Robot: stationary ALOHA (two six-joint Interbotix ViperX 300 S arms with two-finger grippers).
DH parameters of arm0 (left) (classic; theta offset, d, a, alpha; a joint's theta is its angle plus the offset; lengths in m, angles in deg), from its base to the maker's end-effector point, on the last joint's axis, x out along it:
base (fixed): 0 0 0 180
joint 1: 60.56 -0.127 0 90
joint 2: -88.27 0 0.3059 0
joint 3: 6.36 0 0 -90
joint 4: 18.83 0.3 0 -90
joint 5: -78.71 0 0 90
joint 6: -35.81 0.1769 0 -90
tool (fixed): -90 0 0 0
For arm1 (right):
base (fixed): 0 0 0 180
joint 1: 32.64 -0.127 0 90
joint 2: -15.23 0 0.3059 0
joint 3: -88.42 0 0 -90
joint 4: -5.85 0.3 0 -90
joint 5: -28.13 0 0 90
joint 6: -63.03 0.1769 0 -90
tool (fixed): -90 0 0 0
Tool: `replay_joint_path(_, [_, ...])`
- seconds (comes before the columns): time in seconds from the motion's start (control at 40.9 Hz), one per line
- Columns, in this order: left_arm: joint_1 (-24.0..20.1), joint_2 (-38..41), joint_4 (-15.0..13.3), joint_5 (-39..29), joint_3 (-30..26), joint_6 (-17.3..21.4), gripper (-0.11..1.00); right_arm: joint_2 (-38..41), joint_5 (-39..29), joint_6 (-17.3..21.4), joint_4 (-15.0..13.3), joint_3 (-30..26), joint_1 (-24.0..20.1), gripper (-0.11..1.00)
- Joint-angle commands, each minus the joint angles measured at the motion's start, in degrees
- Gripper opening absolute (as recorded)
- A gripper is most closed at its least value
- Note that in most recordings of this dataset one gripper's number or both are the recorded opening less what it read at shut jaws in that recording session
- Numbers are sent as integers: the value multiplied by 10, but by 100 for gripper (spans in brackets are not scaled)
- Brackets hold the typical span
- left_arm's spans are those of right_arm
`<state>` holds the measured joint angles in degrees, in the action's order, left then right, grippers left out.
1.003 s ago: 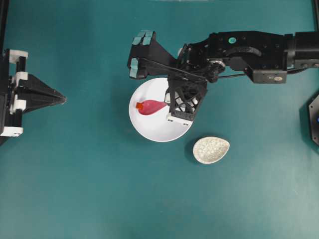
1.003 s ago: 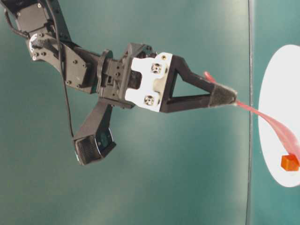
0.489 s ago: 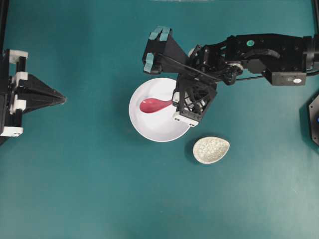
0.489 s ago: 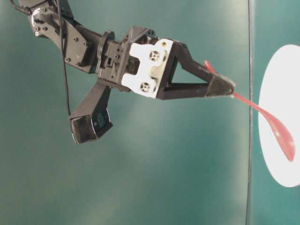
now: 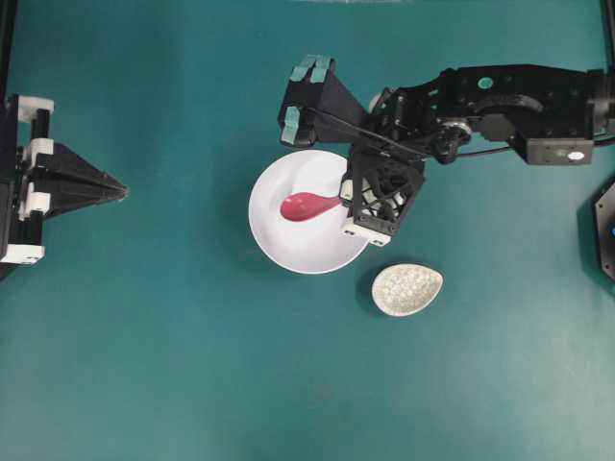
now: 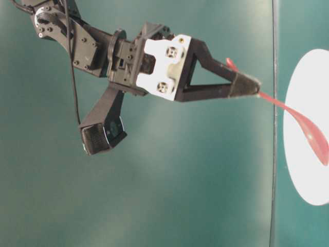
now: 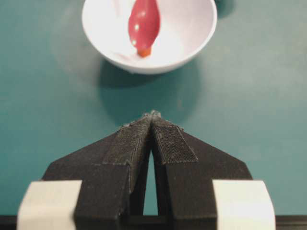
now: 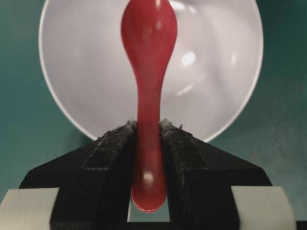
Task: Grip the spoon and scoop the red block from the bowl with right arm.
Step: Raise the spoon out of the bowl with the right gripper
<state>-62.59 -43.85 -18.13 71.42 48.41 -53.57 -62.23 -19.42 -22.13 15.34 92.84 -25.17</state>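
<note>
My right gripper [image 5: 343, 200] is shut on the handle of the pink-red spoon [image 5: 306, 206]. In the right wrist view the handle runs between the jaws of this gripper [image 8: 148, 125], and the spoon [image 8: 148, 38] has its scoop over the white bowl [image 8: 216, 62]. The table-level view shows the spoon [image 6: 311, 136] slanting down into the bowl [image 6: 306, 180]. A small orange-red bit, the red block [image 7: 144, 51], shows at the spoon's tip in the left wrist view. I cannot tell whether it sits in the scoop. Overhead the block is hidden. My left gripper [image 5: 123, 192] rests shut at the far left.
A small speckled beige dish [image 5: 407, 288] sits just right of and below the bowl [image 5: 298, 245]. The right arm's wrist camera housing [image 5: 307, 96] hangs over the bowl's upper rim. The table surface is teal.
The right gripper has drawn back to the right with the spoon. The block, seen at the spoon's tip overhead a second ago, no longer shows there.
</note>
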Motion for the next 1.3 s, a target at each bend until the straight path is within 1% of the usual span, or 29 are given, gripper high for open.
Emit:
replay_joint_path(0.0, [1,4,2,3,-14,0,0,-31,-10,0,-3,-10,6,24])
replay_joint_path(0.318, [1,4,2,3,-15,0,0,-58,-67,-2,-4,-4,8,24])
replay_joint_path(0.44, [0,4,1,3,-15,0,0,-70,-77,1,-4,3,7,24])
replay_joint_path(0.88, [0,4,2,3,-15,0,0,-120,-78,8,6,54,4,24])
replay_joint_path(1.272, [0,4,2,3,-15,3,0,-123,-76,1,5,58,3,24])
